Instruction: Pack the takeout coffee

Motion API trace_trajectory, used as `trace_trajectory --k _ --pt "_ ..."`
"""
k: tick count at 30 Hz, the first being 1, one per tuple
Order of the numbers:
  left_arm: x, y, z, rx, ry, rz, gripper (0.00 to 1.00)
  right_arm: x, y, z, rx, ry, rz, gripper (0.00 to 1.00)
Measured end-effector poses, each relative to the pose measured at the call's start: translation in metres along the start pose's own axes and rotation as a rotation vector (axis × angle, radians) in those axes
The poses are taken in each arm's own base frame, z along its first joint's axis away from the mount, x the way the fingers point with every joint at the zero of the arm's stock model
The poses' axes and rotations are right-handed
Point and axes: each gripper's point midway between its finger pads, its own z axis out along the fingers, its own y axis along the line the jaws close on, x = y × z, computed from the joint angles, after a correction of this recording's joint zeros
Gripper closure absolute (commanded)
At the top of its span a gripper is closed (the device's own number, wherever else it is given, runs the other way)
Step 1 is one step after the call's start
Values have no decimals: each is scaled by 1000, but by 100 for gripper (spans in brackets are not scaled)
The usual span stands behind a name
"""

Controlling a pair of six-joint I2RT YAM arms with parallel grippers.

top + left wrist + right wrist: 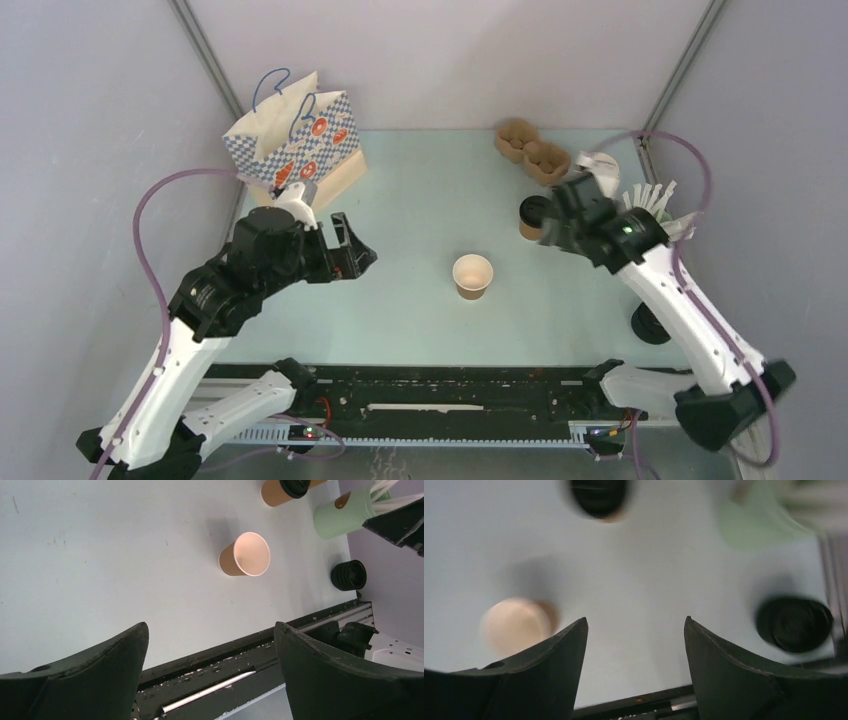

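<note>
One brown paper cup with a black lid stands at the right of the table, also seen in the left wrist view and blurred in the right wrist view. A second brown cup stands lidless at the table's middle, white inside. My right gripper hovers just right of the lidded cup, open, with nothing between its fingers. My left gripper is raised over the left half, open wide and empty.
A blue-checked paper bag stands at the back left. A brown pulp cup carrier lies at the back right. A green holder of white sticks and a stack of black lids sit along the right edge.
</note>
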Motion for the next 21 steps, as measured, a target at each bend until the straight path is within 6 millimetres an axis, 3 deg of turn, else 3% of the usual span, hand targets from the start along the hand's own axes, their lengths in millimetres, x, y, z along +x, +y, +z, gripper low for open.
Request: trace_trajectory --k 3,6,10,14,21 --pt "-5 -6 1 13 4 15 0 33 -91 17 251 43 229 26" --pt "-8 -12 1 35 12 30 0 76 -147 21 423 95 411 27" --pt "-12 -20 -2 67 17 43 0 114 -193 15 558 90 655 29" --pt "-12 -24 -7 88 30 60 0 136 -231 9 712 99 867 31" --pt "-10 -31 -11 114 72 89 0 152 -262 25 812 124 1011 33"
